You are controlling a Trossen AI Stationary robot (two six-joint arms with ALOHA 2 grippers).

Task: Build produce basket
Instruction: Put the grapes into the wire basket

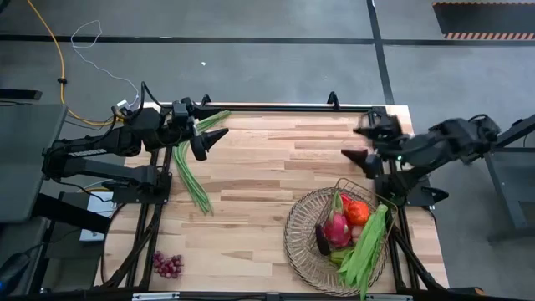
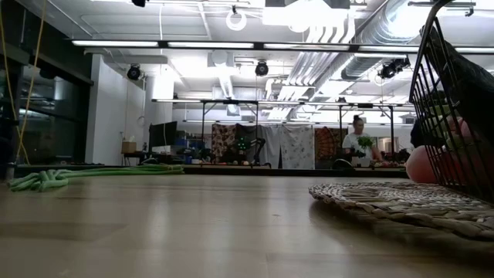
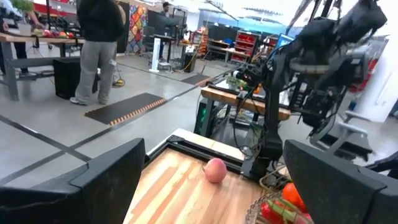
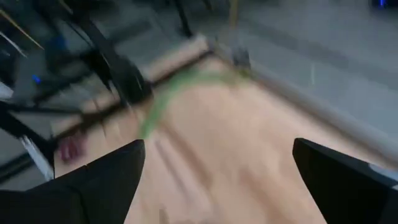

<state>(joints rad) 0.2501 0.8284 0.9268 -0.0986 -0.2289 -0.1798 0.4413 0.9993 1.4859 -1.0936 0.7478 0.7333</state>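
The round tan basket [image 1: 301, 242] sits at the table's near right and holds a pink dragon fruit [image 1: 337, 227], an orange-red piece [image 1: 358, 211], a dark eggplant [image 1: 322, 242] and green bean bunches [image 1: 368, 247]. One long bean bunch [image 1: 191, 171] lies on the table at the left, under my left arm. Purple grapes [image 1: 167, 264] lie near the front left edge. A peach [image 3: 216, 169] rests on the table at the far right. My left gripper [image 1: 207, 140] is open and empty above the bean bunch's far end. My right gripper [image 1: 358, 144] is open and empty beyond the basket.
Bare wood lies between the two arms in the table's middle [image 1: 267, 176]. The black frame rail [image 1: 276, 107] runs along the far edge. The basket's wire wall [image 2: 448, 100] fills the low view's right. People stand in the room behind [image 3: 99, 37].
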